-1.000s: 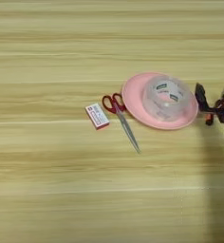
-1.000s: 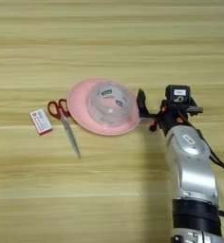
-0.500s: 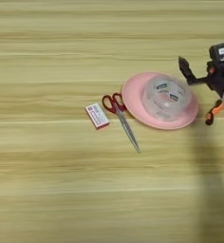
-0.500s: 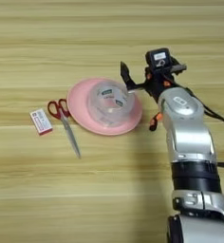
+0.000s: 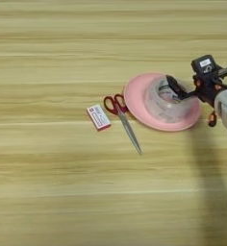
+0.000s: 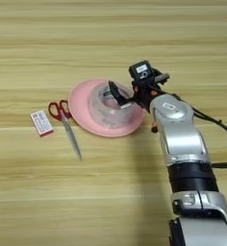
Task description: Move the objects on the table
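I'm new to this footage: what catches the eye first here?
The silver right arm's gripper reaches from the right over the clear tape roll, which sits on the pink plate mid-table. Left of the plate lie red-handled scissors and a small red-and-white box.

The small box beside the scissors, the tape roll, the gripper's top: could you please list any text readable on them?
Small red-and-white box: print present, too blurred to read.
Tape roll: no legible label.
Label on the gripper's top: too small to read.
Nothing is legible.
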